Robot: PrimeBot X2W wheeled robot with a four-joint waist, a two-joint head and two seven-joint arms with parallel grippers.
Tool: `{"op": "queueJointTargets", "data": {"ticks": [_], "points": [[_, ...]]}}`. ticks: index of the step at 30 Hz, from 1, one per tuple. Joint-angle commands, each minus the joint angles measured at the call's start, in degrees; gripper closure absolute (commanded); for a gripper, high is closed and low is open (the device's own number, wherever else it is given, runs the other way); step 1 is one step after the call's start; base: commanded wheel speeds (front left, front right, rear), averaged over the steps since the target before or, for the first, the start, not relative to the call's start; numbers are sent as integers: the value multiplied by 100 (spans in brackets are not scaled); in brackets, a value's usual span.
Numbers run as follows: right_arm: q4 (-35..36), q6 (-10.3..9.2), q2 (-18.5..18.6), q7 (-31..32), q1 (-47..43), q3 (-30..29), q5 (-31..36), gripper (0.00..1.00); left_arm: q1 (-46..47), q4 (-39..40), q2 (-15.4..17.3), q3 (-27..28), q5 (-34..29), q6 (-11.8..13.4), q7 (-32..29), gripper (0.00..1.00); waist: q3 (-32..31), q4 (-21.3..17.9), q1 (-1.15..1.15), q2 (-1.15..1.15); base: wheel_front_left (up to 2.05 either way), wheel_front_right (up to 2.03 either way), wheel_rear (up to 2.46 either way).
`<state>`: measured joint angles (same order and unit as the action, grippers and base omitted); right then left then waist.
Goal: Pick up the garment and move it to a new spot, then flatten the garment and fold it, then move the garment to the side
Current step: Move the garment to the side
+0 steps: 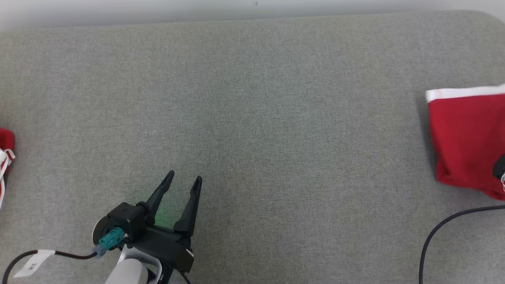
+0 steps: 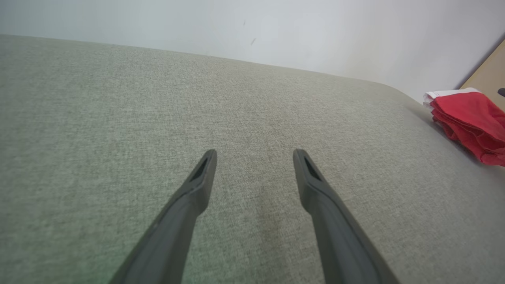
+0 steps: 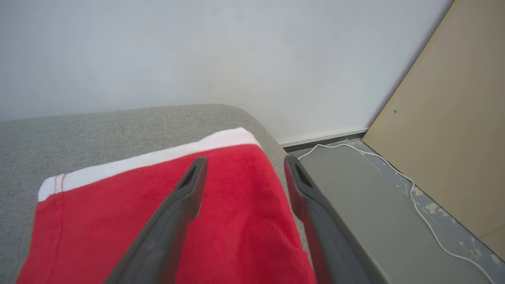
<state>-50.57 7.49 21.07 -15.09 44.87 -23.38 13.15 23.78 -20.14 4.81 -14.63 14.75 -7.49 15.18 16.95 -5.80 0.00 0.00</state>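
The garment (image 1: pixel 465 138) is red with a white band, lying folded at the far right edge of the grey padded surface (image 1: pixel 252 118). In the right wrist view my right gripper (image 3: pixel 244 161) hovers just over the garment (image 3: pixel 236 221), jaws spread wide, with nothing pinched between them. A dark bit of that gripper shows at the head view's right edge. My left gripper (image 1: pixel 184 176) rests low at the near left over bare grey fabric, open and empty. In the left wrist view the left gripper (image 2: pixel 255 154) points across the surface, with the garment (image 2: pixel 469 118) far off to the right.
Another red and white piece of cloth (image 1: pixel 6 142) pokes in at the left edge. A dark cable (image 1: pixel 442 228) curves over the near right. Beyond the surface's right end lie a floor with a white cord (image 3: pixel 394 165) and a tan panel (image 3: pixel 453 138).
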Motion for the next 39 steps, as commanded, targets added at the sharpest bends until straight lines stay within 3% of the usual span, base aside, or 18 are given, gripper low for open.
{"op": "queueJointTargets", "data": {"ticks": [1,6,22,29,39], "points": [[96,0,-49,-1,-97,-52,122,0,-9,-31,-3,20,19,2,2,0,-15,1,0,0,0,0,0],[663,0,-324,-1,-187,-131,246,0,-56,-46,-25,61,19,2,2,0,-125,30,0,0,0,0,0],[1931,0,-915,0,-1713,2163,-1233,0,-776,-85,-149,690,-198,2,2,0,-1197,271,0,0,0,0,0],[2184,0,-1041,0,-2373,2614,-1689,0,-1150,-56,-183,1068,-477,51,2,0,-1546,387,0,0,0,0,0],[2540,0,-1312,0,-3215,2911,-1988,0,-1641,157,-190,1523,-701,385,2,0,-1873,507,0,0,0,0,0]]}}
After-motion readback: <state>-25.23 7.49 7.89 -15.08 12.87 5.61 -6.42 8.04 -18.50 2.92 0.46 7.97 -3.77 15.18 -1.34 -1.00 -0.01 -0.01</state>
